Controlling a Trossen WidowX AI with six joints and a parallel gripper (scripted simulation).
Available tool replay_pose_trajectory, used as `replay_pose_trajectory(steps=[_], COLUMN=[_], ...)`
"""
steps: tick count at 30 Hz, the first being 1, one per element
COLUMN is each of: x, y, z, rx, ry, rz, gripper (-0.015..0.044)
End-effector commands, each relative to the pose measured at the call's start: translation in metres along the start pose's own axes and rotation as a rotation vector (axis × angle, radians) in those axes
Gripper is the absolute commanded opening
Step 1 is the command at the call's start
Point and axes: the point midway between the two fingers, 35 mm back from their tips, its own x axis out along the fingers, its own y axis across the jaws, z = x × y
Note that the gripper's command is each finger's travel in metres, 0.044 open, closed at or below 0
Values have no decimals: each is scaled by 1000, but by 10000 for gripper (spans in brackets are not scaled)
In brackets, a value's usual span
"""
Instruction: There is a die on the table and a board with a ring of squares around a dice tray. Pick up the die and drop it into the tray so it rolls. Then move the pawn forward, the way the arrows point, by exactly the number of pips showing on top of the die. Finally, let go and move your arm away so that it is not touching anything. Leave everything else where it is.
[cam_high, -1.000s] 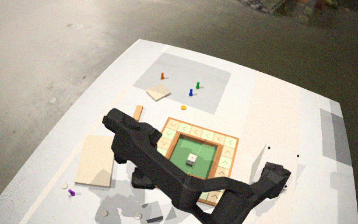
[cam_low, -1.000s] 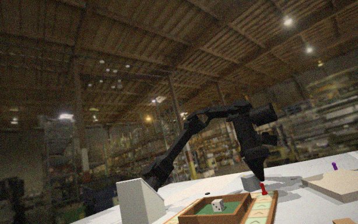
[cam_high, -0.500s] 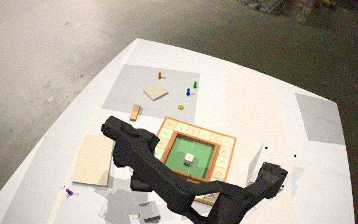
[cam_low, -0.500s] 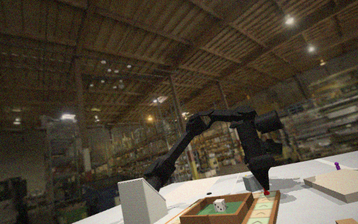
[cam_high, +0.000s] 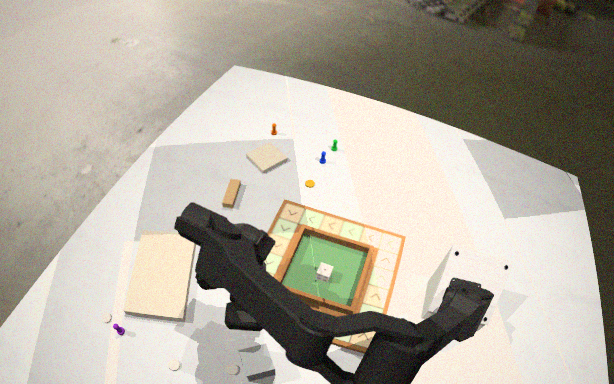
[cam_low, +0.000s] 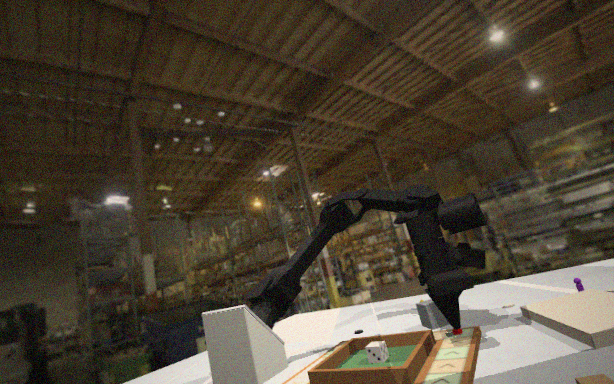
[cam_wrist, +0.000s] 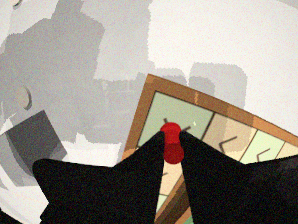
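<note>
My gripper (cam_low: 456, 326) (cam_wrist: 171, 137) is shut on the red pawn (cam_low: 457, 331) (cam_wrist: 173, 154), at a corner square of the board (cam_high: 292, 213) (cam_low: 451, 353) (cam_wrist: 220, 104). Black fingertips stand on either side of the pawn; whether its base touches the board is hard to tell. In the top view the arm hides the pawn and the fingertips. The white die (cam_high: 324, 270) (cam_low: 377, 351) rests on the green floor of the wooden-walled dice tray (cam_high: 371, 262) (cam_low: 360, 374), with one pip on top.
A grey block (cam_low: 428, 312) (cam_wrist: 37, 134) stands beyond the pawn's corner. A white wedge (cam_high: 438, 284) (cam_low: 245, 345) is near the arm's base. A slab (cam_high: 160, 275) (cam_low: 575, 315) and a purple pawn (cam_high: 119, 329) (cam_low: 578, 284) lie aside. Orange (cam_high: 274, 129), blue (cam_high: 323, 158) and green (cam_high: 334, 145) pawns stand farther off.
</note>
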Motion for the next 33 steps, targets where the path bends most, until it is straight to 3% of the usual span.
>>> replay_pose_trajectory(steps=[1, 7, 28, 33], x=[1, -7, -122, -124], y=[0, -1, 1, 1], z=[-1, 1, 0, -1], rx=[5, 15, 143, 144], ry=[0, -1, -15, -15], rz=[4, 3, 7, 7], gripper=[0, 0, 0, 0])
